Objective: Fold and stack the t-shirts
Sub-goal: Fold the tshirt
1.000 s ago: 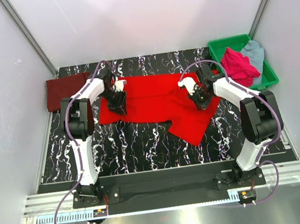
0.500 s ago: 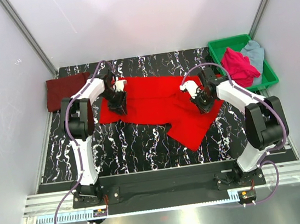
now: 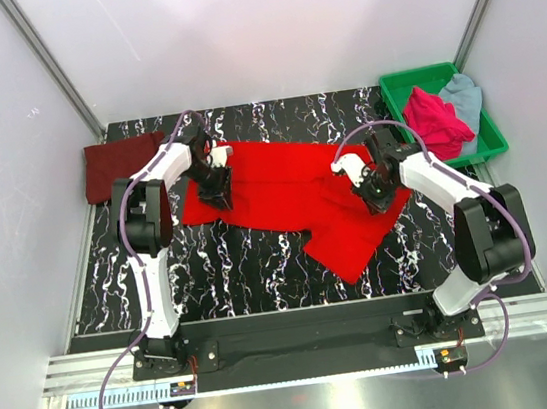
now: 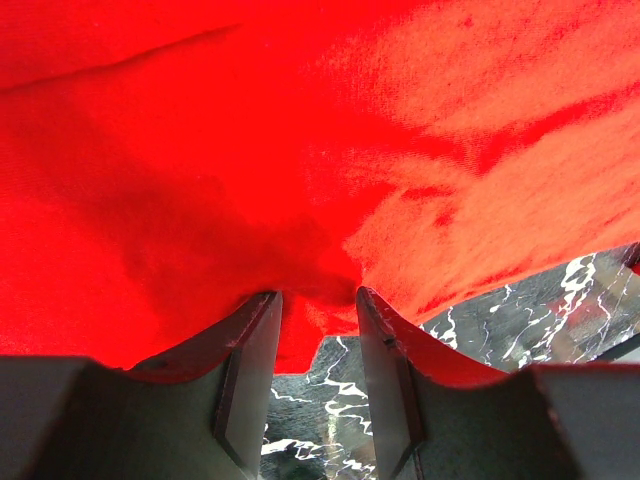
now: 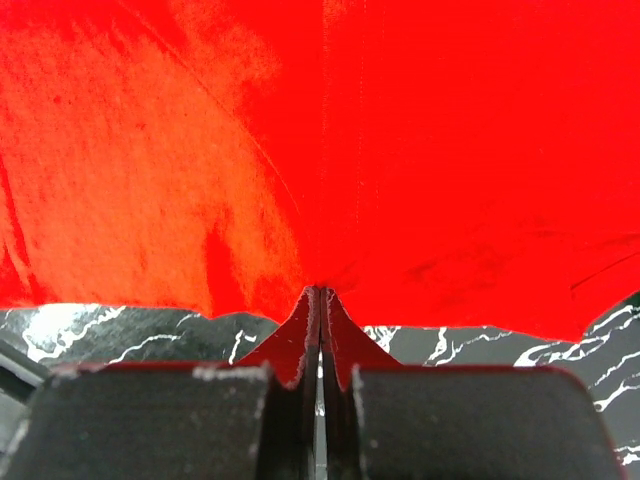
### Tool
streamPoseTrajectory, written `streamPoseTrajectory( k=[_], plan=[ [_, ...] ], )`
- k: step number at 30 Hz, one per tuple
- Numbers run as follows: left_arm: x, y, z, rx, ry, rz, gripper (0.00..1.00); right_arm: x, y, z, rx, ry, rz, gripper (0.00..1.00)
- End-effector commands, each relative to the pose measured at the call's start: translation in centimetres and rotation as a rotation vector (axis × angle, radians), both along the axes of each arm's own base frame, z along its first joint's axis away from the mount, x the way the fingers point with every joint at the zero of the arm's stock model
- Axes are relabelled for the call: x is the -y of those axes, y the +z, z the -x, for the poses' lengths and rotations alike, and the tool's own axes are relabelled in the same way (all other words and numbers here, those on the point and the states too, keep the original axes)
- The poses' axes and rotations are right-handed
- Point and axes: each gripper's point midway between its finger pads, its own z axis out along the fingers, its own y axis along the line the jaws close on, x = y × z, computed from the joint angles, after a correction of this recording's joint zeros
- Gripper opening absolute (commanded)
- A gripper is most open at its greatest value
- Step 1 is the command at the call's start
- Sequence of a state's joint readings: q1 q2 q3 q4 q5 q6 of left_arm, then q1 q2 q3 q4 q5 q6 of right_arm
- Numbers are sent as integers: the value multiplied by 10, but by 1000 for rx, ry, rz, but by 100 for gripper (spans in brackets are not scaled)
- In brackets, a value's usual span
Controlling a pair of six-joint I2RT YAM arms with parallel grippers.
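Right gripper (image 5: 318,300) pinches red t-shirt (image 3: 282,188) edge between closed fingers; left gripper (image 4: 318,310) fingers part-spread, cloth bunched between.

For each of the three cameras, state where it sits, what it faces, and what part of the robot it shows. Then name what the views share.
Top external: above and behind the bases, looking down on the table; both arms, left tool and right tool show.
Left wrist: on the left arm, facing the red t-shirt; its parted fingers show.
Right wrist: on the right arm, facing the same shirt; its fingers pinch the cloth.
Shared: red t-shirt and marbled table.
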State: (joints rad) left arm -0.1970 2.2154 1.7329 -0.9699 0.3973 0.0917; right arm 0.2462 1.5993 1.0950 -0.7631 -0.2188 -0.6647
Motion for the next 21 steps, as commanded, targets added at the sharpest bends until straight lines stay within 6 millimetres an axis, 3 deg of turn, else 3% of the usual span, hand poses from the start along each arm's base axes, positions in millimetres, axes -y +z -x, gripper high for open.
streamPoseTrajectory(
  k=[1, 6, 7, 8, 10, 11, 12, 15, 17, 21],
  plan=[
    [8, -11, -6, 8, -10, 10, 43, 3, 16, 9, 34, 34, 17, 0],
    [10, -11, -7, 11, -16, 7, 43, 4, 13, 15, 18, 25, 11, 2],
    [11, -11, -7, 14, -17, 7, 43, 4, 10, 17, 3, 12, 13, 9],
    [12, -10, -7, 15, -19, 8, 43, 4, 7, 20, -25, 11, 13, 32],
    [13, -8, -7, 19, -26, 7, 43, 2, 8, 19, -29, -18, 1, 41],
    [13, -6, -6, 22, -27, 8, 43, 0, 10, 15, -18, -28, -14, 51],
    [12, -5, -5, 22, -29, 6, 43, -1, 13, 10, -4, -43, -27, 52],
    [12, -1, -5, 25, -30, 14, 43, -6, 30, -17, 56, -130, -81, 54],
    [14, 8, -10, 53, -35, 21, 43, -2, 31, -37, 85, -190, -100, 54],
    [6, 35, -38, 165, -69, -4, 44, 20, 38, -90, 96, -480, -209, 55]
  ],
)
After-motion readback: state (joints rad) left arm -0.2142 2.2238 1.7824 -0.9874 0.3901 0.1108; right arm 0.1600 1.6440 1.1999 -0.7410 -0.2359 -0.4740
